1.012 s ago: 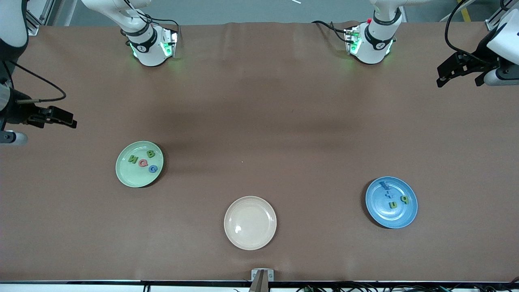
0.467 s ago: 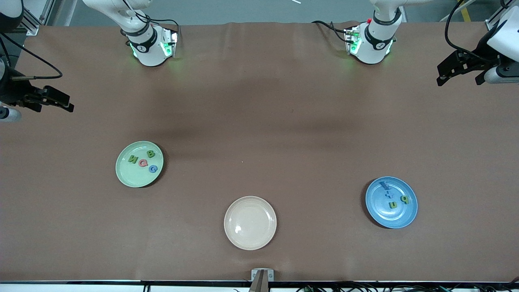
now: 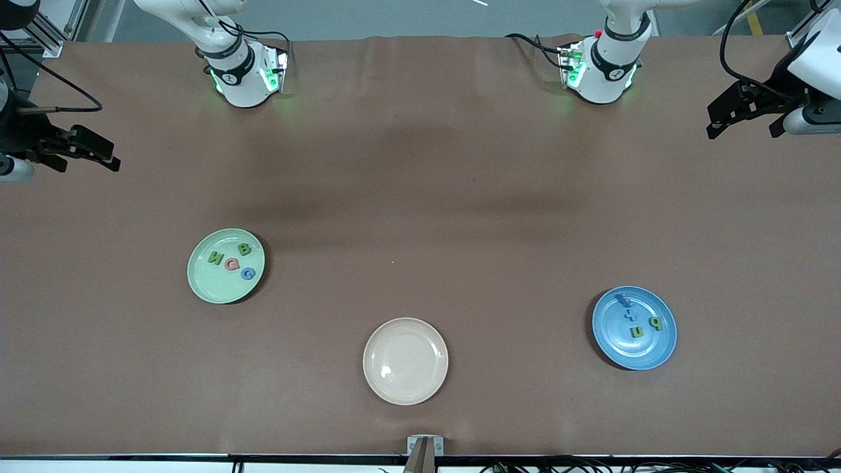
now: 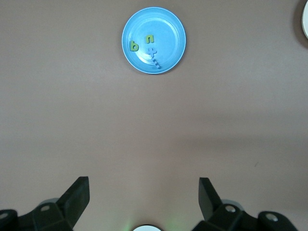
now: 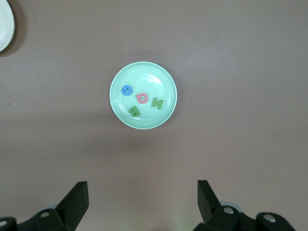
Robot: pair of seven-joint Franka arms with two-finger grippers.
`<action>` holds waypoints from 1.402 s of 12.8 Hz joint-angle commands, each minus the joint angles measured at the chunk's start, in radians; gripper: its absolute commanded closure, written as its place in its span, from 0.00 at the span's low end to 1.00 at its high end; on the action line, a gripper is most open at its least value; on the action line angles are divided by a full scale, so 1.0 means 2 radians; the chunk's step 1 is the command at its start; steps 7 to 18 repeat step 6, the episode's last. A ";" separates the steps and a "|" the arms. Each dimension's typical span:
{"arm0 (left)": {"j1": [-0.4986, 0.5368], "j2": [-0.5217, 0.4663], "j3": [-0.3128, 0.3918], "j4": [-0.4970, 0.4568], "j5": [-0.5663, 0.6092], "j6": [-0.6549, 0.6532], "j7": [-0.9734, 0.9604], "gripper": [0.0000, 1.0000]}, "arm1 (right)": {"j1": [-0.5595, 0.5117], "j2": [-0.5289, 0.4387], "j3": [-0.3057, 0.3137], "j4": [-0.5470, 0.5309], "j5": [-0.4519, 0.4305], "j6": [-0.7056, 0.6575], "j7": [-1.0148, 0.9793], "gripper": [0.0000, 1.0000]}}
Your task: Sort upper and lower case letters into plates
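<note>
A pale mint green plate [image 3: 209, 284] toward the right arm's end of the table [image 3: 420, 184] holds a pink Q [image 3: 231, 264], green B [image 3: 244, 249], green N [image 3: 215, 257] and blue G [image 3: 248, 273]. A blue plate [image 3: 650, 353] toward the left arm's end holds a green b or q, green u [image 3: 636, 332], a blue cross-shaped letter [image 3: 631, 315] and a blue m [image 3: 621, 301], hard to read against the blue. A cream plate [image 3: 405, 360] sits between them, nearer the camera. The left end effector [image 3: 746, 117] and right end effector [image 3: 77, 152], both partly cut off at the table's ends, hang with fingers apart, holding nothing.

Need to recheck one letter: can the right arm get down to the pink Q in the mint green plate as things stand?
Probably yes. The right tool is open and empty above bare table, and the pink Q lies uncovered in the mint green plate. The green N and green B close beside it may crowd the fingers.
</note>
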 commanded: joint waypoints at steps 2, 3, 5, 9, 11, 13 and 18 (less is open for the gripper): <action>0.000 -0.002 -0.001 0.010 0.002 0.003 0.009 0.00 | -0.011 -0.038 0.009 -0.031 -0.005 0.006 0.005 0.00; 0.000 0.003 -0.001 0.017 0.002 0.003 0.009 0.00 | -0.011 -0.038 0.009 -0.031 -0.005 0.010 0.005 0.00; 0.000 0.005 -0.001 0.018 0.001 0.003 0.008 0.00 | -0.008 -0.035 0.010 -0.028 -0.006 0.011 0.005 0.00; 0.001 0.005 -0.001 0.018 0.001 0.003 0.009 0.00 | -0.006 -0.035 0.010 -0.026 -0.008 0.013 0.003 0.00; 0.001 0.005 -0.001 0.018 0.001 0.003 0.009 0.00 | -0.006 -0.035 0.010 -0.026 -0.008 0.013 0.003 0.00; 0.001 0.005 -0.001 0.018 0.001 0.003 0.009 0.00 | -0.006 -0.035 0.010 -0.026 -0.008 0.013 0.003 0.00; 0.001 0.005 -0.001 0.018 0.001 0.003 0.009 0.00 | -0.006 -0.035 0.010 -0.026 -0.008 0.013 0.003 0.00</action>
